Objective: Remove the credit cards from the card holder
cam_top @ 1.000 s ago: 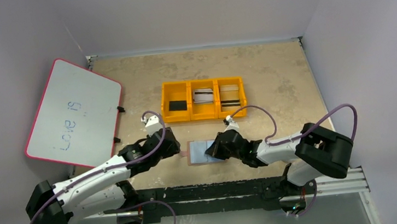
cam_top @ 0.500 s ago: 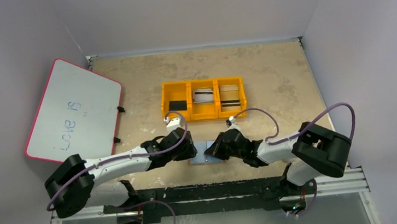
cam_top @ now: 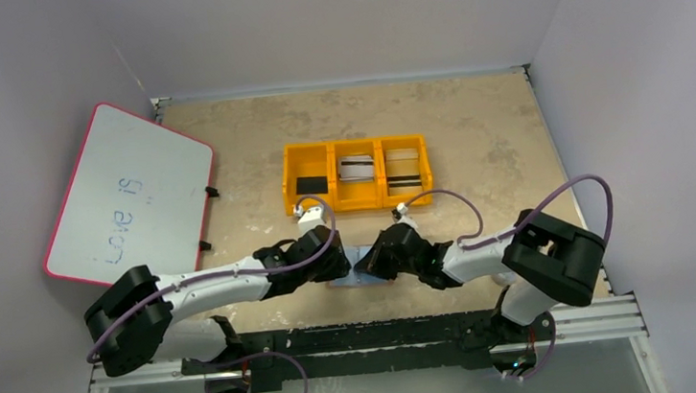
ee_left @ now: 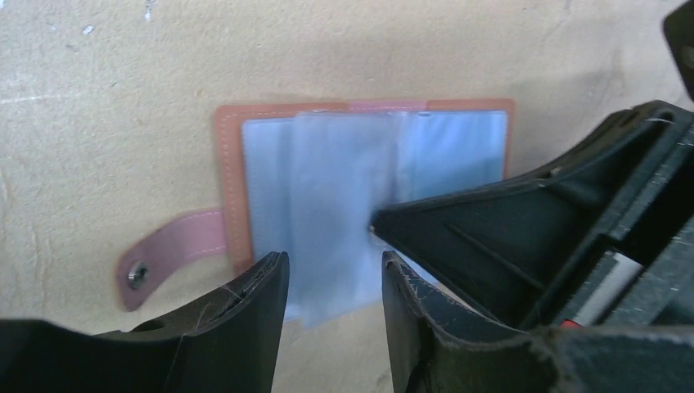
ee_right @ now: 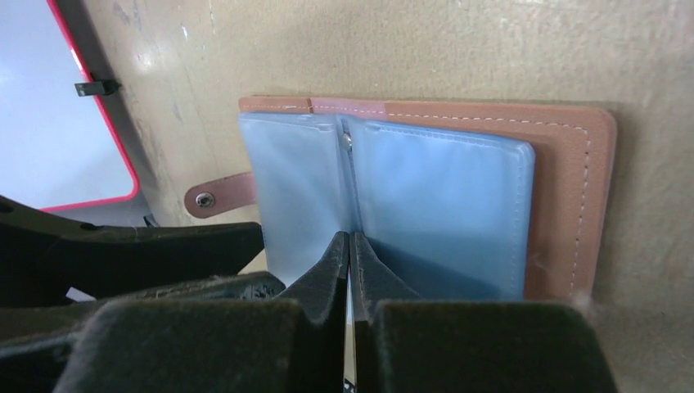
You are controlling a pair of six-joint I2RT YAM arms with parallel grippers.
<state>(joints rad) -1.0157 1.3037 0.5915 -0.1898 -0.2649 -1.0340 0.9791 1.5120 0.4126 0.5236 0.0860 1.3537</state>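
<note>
near the front of the table (cam_top: 472,127), the open card holder (ee_left: 230,188) has a plastic sleeve (ee_left: 331,180) jutting lengthwise at the left gripper (ee_left: 331,262), whose half-open fingers straddle its end without gripping, while the shut, empty right gripper (ee_right: 349,239) rests on the fold.

Card holder (ee_left: 232,188) lies open and flat on the tabletop, inner side up, close to the near edge and about mid-width. We see tan-brown leather with a stitched rim and a pinker strip at the spine. The snap tab (ee_left: 172,254) sticks out flat towards the tabletop's left edge, unfastened. Inside are pale blue-grey panels on both halves. One pale panel (ee_left: 335,221) lies across the middle and overhangs one long edge of the leather. Credit cards: we can't make out any here.
</note>
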